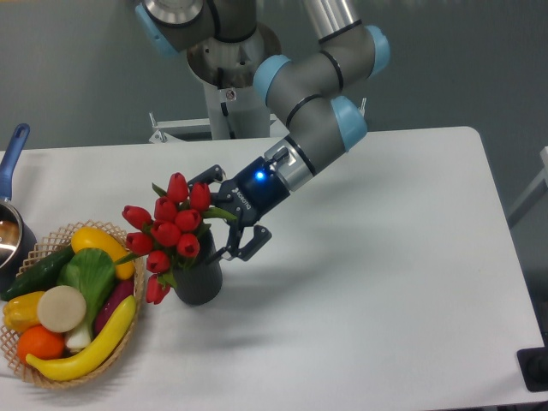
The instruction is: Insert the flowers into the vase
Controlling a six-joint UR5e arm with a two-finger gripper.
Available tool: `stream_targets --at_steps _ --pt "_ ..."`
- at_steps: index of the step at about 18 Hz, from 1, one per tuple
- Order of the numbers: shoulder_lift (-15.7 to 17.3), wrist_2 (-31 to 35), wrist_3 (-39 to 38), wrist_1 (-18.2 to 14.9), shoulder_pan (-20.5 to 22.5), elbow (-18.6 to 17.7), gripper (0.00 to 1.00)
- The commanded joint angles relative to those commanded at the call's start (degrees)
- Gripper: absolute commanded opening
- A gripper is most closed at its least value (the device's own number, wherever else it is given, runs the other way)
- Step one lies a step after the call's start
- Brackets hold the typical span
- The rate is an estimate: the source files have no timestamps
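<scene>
The flowers [174,224], a bunch of red tulip buds with green leaves, stand in the dark grey vase [199,281] at the left-middle of the table. The buds spread wider than the vase mouth and lean to the left. My gripper [226,214] is just right of the bunch, pointing left and slightly downward. Its jaws are spread wide, one finger above near the top buds and one lower beside the vase's rim. A green leaf lies between the jaws, but they do not close on it.
A woven wicker basket [130,341] with fruit and vegetables sits directly left of the vase, nearly touching it. A metal pot with a blue handle [14,147] is at the far left edge. The white table [377,282] extends to the right.
</scene>
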Motion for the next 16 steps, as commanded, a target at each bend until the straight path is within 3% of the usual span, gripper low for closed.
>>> stream_targets --at_steps 5,9,13,16 --pt "3.5 7.6 0.2 -0.1 2.3 2.5 1.0" --pt "5.3 21.5 0.0 -0.2 4.3 8.3 1.0" --pt "5.6 23.1 -0.4 -0.3 7.4 12.2 1.0" --pt "5.5 26.7 -0.1 -1.1 9.8 17.6 1.0"
